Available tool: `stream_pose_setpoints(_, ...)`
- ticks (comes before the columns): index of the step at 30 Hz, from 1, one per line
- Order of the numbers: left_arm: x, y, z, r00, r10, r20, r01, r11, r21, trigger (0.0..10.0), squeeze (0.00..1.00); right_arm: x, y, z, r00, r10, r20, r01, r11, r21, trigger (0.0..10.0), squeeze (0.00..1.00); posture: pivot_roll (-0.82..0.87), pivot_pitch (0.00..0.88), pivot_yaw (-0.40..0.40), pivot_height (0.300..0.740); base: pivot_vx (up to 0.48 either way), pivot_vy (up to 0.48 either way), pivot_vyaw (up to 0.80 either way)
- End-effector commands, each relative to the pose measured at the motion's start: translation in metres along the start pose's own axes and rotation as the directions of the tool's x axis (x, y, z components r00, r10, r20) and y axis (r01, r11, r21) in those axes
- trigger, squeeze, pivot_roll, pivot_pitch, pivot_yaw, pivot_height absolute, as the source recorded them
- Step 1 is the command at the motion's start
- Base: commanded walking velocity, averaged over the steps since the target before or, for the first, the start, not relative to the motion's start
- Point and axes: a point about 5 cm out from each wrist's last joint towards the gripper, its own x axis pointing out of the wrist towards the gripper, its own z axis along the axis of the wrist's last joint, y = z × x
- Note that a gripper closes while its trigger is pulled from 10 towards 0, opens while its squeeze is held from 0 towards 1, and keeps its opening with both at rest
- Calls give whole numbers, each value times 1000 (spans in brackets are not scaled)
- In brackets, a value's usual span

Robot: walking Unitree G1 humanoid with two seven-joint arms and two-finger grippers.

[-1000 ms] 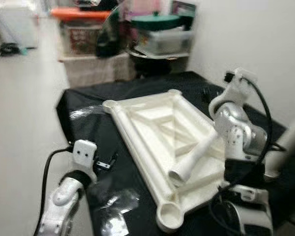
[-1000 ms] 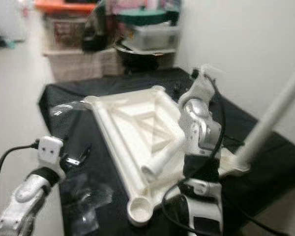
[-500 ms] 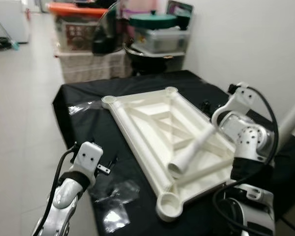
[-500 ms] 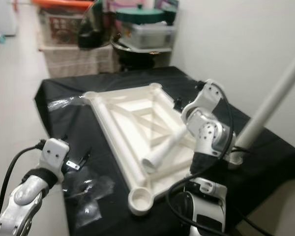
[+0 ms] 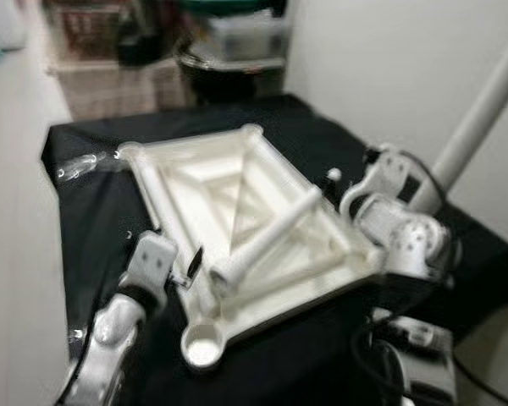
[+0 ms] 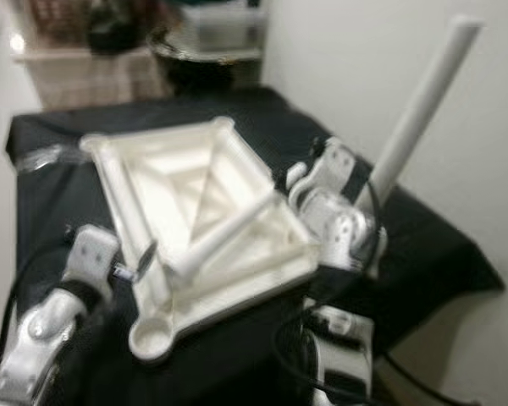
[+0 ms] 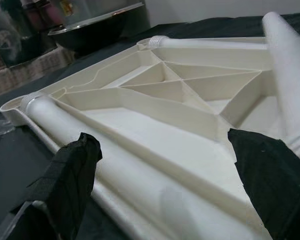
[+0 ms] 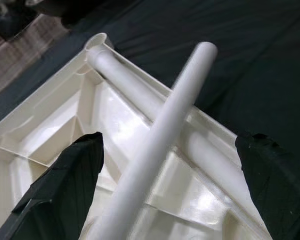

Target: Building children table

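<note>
The loose white table leg [image 8: 160, 130] is lying diagonally across the upturned white tabletop [image 5: 237, 182] on the black-covered table [image 5: 322, 135]. It is running lengthwise away between the right gripper's [image 8: 170, 185] wide-spread fingers; the left gripper [image 7: 160, 190], likewise wide, is probably farther off.

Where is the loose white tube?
The white tube lies slanted across the upside-down white tabletop on the black cloth, between the two grippers.
</note>
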Motion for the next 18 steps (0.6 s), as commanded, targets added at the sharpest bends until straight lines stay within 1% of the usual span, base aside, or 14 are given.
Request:
stream_pose_setpoints(1, -1, 9, -2, 998, 64, -8, -64, 998, 21, 10000, 0, 0, -2, -2, 1000, 7, -20, -6, 1000, 9, 10000, 0, 68, 0, -100, 740, 0, 0, 0)
stream_pose_setpoints(2, -2, 16, -3, 993, 121, -9, -120, 992, 32, 10000, 0, 0, -2, -7, 999, 13, -46, -12, 1000, 25, 10000, 0, 70, 0, -101, 740, 0, 0, 0)
stream_pose_setpoints(3, -3, 21, -4, 987, 157, -9, -157, 987, 40, 10000, 0, 0, -2, -11, 998, 18, -63, -15, 999, 37, 10000, 0, 70, 0, -101, 740, 0, 0, 0)
stream_pose_setpoints(4, -4, 24, -5, 984, 175, -12, -174, 984, 44, 10000, 0, -1, -2, -16, 995, 30, -98, -22, 997, 76, 10000, 0, 70, 0, -101, 740, 0, 0, 0)
stream_pose_setpoints(5, -5, 25, -5, 984, 179, -14, -178, 983, 45, 10000, 0, -1, -2, -19, 992, 39, -120, -26, 994, 103, 10000, 0, 70, 0, -101, 740, 0, 0, 0)
stream_pose_setpoints(6, -5, 25, -5, 984, 179, -14, -178, 983, 45, 10000, 0, -1, -2, -19, 992, 39, -120, -26, 994, 103, 10000, 0, 70, 0, -101, 740, 0, 0, 0)
stream_pose_setpoints(7, -6, 25, -5, 983, 182, -15, -181, 982, 45, 10000, 0, -1, -1, -22, 988, 50, -143, -30, 990, 135, 10000, 0, 70, 0, -101, 740, 0, 0, 0)
stream_pose_setpoints(8, -7, 26, -6, 983, 182, -19, -181, 982, 46, 10000, 0, 0, -1, -25, 983, 75, -166, -39, 978, 207, 10000, 0, 70, 0, -101, 740, 0, 0, 0)
stream_pose_setpoints(9, -7, 26, -6, 983, 182, -19, -181, 982, 46, 10000, 0, 0, -1, -25, 983, 75, -166, -39, 978, 207, 10000, 0, 70, 0, -101, 740, 0, 0, 0)
stream_pose_setpoints(11, -8, 26, -8, 983, 184, -25, -182, 982, 48, 10000, 0, 1, 3, -27, 974, 133, -185, -71, 949, 309, 10000, 0, 69, 0, -101, 740, 0, 0, 0)
stream_pose_setpoints(12, -8, 26, -8, 982, 184, -28, -183, 982, 49, 10000, 0, 1, 5, -27, 969, 158, -192, -86, 938, 336, 10000, 0, 70, 0, -101, 740, 0, 0, 0)
stream_pose_setpoints(16, -8, 25, -8, 982, 186, -30, -184, 982, 51, 10000, 0, 1, 6, -27, 964, 175, -198, -97, 931, 352, 10000, 0, 70, 0, -101, 740, 0, 0, 0)
stream_pose_setpoints(18, -7, 25, -8, 982, 187, -30, -185, 981, 51, 10000, 0, 2, 1, -36, 962, 151, -228, -54, 922, 384, 10000, 0, 72, 0, -104, 740, 0, 0, 0)
